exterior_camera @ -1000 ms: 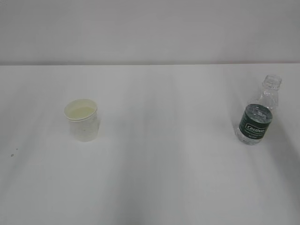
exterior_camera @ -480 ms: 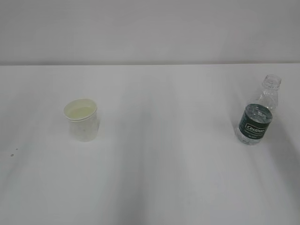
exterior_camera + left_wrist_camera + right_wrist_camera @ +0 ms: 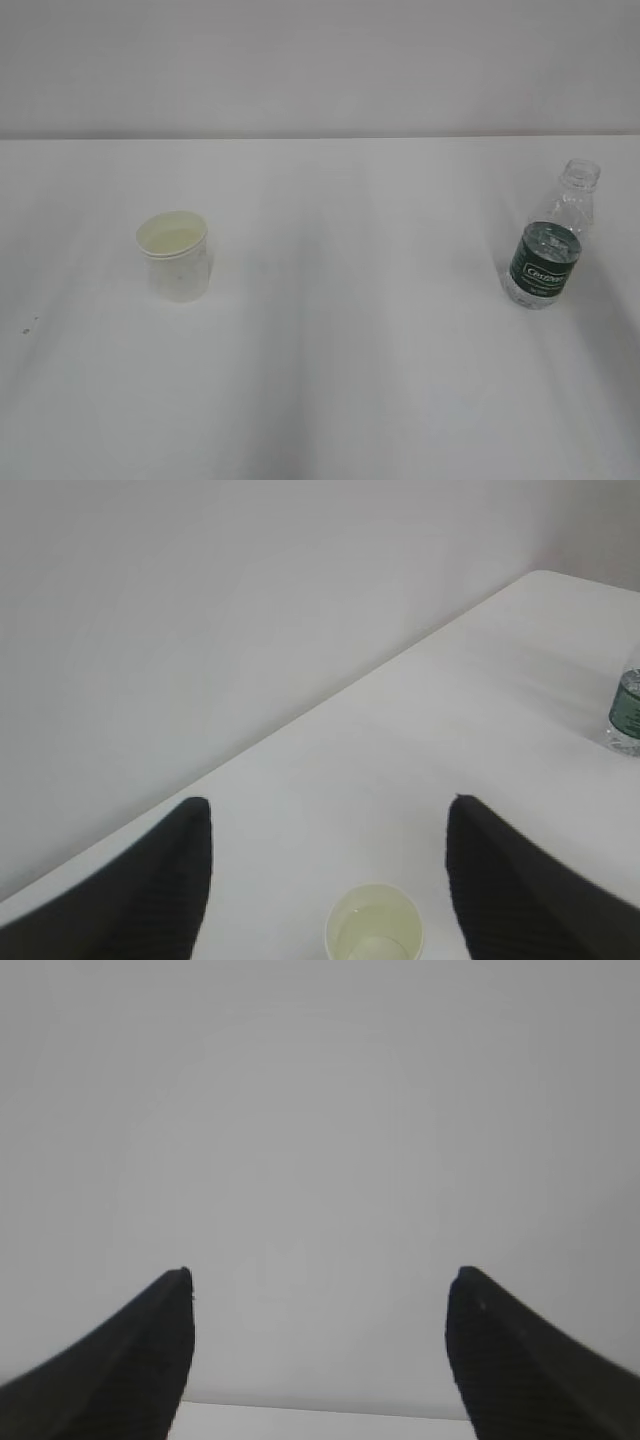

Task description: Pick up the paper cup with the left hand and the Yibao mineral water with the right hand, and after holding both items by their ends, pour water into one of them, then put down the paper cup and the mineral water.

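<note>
From the exterior view, the paper cup [image 3: 174, 256] stands upright on the white table [image 3: 340, 380], its rim up and its pale cream inside showing. The Yibao mineral water [image 3: 550, 240] stands upright well apart from the cup, off to the cup's right, with the capless neck at the top and the dark green label around its lower body. Behind the cup, a plain pale wall [image 3: 320, 60] meets the far edge of the table. Neither arm shows here.

In the left wrist view, the left hand [image 3: 330, 805] hangs above the table with its two black fingers [image 3: 165, 880] spread wide and nothing between them. The cup [image 3: 374, 925] sits at the bottom edge of the picture, between the two fingers and untouched by either. The bottle [image 3: 626, 710] is cut by the right edge, well apart from the cup on its far right.

In the right wrist view, the right hand [image 3: 322, 1278] faces the wall [image 3: 320, 1110], its black fingers [image 3: 130, 1360] spread wide and empty. Only a thin strip of the table [image 3: 320, 1422] shows below; neither the cup nor the bottle appears here.
</note>
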Controlling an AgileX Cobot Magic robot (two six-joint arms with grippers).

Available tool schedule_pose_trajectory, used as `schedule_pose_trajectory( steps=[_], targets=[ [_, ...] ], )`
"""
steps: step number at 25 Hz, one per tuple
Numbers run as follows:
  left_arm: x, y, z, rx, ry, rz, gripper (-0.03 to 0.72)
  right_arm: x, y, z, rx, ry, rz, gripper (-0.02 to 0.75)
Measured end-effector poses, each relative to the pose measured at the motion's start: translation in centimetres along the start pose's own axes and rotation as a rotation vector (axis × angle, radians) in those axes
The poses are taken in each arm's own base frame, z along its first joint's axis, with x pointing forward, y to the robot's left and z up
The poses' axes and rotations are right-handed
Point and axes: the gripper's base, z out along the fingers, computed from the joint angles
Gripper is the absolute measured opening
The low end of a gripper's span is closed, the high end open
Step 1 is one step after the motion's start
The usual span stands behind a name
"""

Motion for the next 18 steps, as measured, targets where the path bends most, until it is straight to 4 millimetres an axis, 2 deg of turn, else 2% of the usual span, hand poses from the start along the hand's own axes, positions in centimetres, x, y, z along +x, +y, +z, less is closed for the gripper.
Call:
schedule_pose_trajectory(
  steps=[7,11,18],
  targets=[
    [-0.3,0.3,0.0,-0.037,-0.03,-0.026,0.519,0.1,0.0,-0.1,0.004,0.024,0.0,0.592],
    [-0.4,1.8,0.2,-0.147,-0.087,-0.114,0.52,0.1,0.0,-0.1,0.004,0.026,0.0,0.592],
    [2.1,4.8,2.4,-0.232,-0.065,-0.286,0.521,0.1,0.0,-0.1,0.004,0.027,0.0,0.592]
  ],
)
